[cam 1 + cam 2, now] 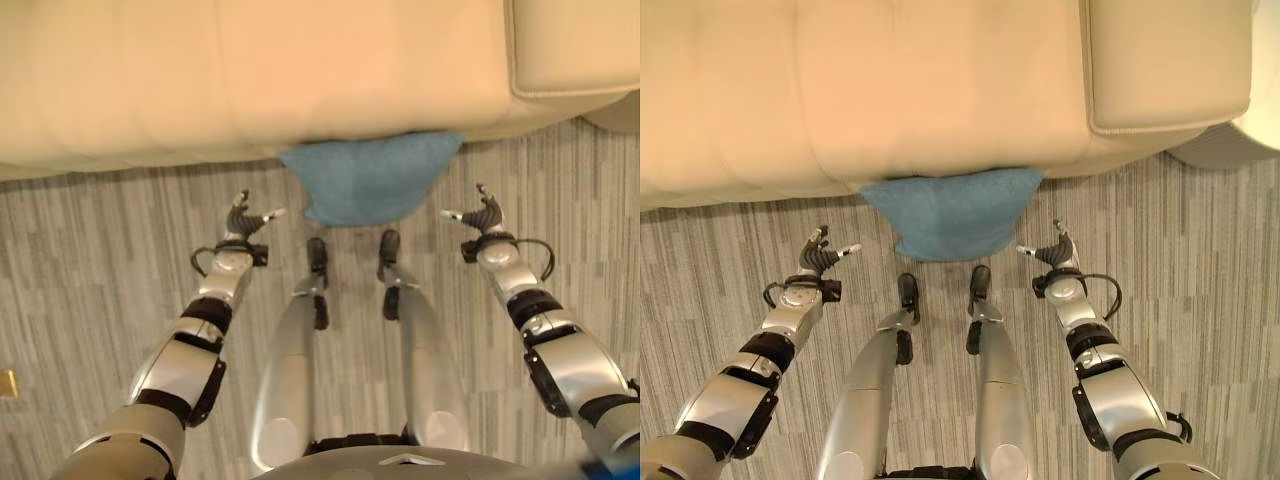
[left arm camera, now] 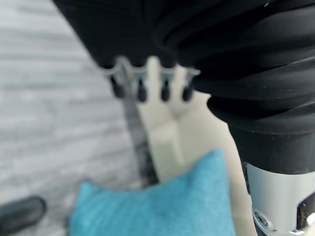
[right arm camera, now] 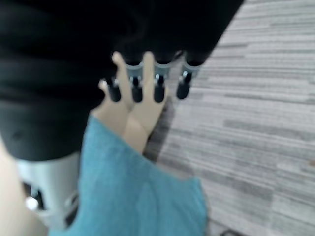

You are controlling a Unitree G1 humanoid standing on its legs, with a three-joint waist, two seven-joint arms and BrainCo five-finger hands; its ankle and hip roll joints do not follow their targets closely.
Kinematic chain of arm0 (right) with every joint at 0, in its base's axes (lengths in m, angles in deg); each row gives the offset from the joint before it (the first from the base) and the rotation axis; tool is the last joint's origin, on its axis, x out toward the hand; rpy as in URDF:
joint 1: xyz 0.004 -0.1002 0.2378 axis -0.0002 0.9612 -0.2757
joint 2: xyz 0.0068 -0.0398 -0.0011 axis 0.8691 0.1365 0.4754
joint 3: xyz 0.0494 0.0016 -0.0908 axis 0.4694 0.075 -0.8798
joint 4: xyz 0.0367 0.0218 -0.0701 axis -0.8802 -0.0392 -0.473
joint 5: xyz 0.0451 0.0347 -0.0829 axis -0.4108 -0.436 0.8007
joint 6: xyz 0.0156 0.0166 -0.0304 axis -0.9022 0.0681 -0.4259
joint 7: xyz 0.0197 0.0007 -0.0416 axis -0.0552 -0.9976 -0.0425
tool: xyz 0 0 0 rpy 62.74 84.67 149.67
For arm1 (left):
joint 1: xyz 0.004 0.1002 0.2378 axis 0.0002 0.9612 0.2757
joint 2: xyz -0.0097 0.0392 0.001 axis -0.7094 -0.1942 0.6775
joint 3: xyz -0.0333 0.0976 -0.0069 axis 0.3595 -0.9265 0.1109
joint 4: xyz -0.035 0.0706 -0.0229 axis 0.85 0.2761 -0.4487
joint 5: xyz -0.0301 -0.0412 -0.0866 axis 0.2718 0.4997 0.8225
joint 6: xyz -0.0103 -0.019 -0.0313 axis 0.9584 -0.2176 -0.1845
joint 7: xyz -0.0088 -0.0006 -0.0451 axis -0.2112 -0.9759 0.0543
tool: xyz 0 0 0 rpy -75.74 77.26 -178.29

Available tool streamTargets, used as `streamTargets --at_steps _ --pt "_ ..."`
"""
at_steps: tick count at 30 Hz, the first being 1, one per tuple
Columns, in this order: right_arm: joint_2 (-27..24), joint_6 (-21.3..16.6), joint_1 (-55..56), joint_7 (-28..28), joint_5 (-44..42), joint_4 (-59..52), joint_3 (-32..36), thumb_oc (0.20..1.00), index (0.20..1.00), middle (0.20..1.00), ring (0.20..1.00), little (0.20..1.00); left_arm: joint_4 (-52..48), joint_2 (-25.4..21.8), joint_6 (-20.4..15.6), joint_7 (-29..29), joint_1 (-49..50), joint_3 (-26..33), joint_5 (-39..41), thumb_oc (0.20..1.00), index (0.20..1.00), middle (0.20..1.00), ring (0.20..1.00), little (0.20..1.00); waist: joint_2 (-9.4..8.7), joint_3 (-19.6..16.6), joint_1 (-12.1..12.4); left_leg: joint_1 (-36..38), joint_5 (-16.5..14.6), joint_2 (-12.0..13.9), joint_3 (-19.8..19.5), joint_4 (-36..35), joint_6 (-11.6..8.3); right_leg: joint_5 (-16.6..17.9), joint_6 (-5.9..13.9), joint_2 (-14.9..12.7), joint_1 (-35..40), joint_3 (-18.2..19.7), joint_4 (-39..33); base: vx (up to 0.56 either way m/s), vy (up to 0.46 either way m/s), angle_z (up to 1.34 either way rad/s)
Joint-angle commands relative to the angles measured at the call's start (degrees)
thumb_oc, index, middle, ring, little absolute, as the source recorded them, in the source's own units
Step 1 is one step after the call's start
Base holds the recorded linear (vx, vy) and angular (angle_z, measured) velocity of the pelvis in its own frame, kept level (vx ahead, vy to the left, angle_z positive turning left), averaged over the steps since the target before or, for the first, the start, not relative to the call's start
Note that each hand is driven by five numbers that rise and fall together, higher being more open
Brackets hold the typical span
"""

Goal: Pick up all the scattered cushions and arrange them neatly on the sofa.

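Cushion: one blue cushion (image 1: 372,178) lies on the floor against the front of the sofa, its far edge leaning up against it in plain view, its near corner pointing toward the robot.
Sofa: a cream sofa (image 1: 250,70) runs across the far side of the head views; a separate padded block, an armrest or end cushion (image 1: 1165,60), sits at its right end.
Floor: grey striped carpet (image 1: 80,280) covers the ground in front of the sofa, under the cushion and both arms.
Left robot hand: the left robot hand (image 1: 243,216) hangs above the carpet just to the left of the cushion, apart from it, fingers loosely spread and lightly bent with the thumb pointing toward the cushion; it holds nothing.
Left wrist view: the dark-tipped fingers (image 2: 141,91) hang in a row below the ribbed cover, with the blue cushion (image 2: 162,206) past them and the cream sofa front behind.
Right robot hand: the right robot hand (image 1: 482,213) hangs above the carpet just to the right of the cushion, apart from it, fingers relaxed and parted with the thumb turned toward the cushion; it holds nothing.
Right wrist view: its fingertips (image 3: 136,93) line up below the ribbed cover, with the blue cushion (image 3: 138,196) beyond them on the striped carpet.
Layout: the cushion sits between the two robot hands, which flank it at about the same height.
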Motion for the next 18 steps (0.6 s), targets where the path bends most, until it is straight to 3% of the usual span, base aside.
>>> streamTargets --at_steps 1,10,18 --pt "-4.15 -3.48 4.58 7.34 -4.48 -3.50 -0.17 1.000 1.000 1.000 1.000 1.000 -1.65 0.51 -4.58 3.99 1.90 0.09 5.01 1.000 1.000 1.000 1.000 1.000 1.82 -10.33 -1.08 -9.99 -1.70 1.94 -4.84 2.63 -4.49 -5.94 4.29 -0.84 -6.03 2.23 5.15 -0.11 -0.048 -0.08" --pt "-5.69 -7.47 0.78 8.81 -10.14 -7.77 1.61 1.000 1.000 1.000 1.000 1.000 -3.25 -1.68 -4.26 4.44 -4.30 -1.46 5.36 1.000 1.000 1.000 1.000 1.000 2.00 -10.24 -2.85 -25.37 -4.10 2.07 -5.99 12.22 -3.67 -7.31 4.22 -0.58 -20.87 4.09 13.37 0.00 -0.022 -0.02" --pt "-7.40 -10.45 -0.91 8.04 -15.39 -12.01 2.54 1.000 1.000 1.000 1.000 1.000 -8.29 -1.39 -4.89 5.04 -5.36 -2.10 6.93 1.000 1.000 1.000 1.000 1.000 2.68 -8.85 -2.76 -35.79 -4.69 1.26 -5.48 17.72 -3.07 -7.84 4.56 -0.70 -32.07 4.99 19.34 0.00 -0.006 0.01"
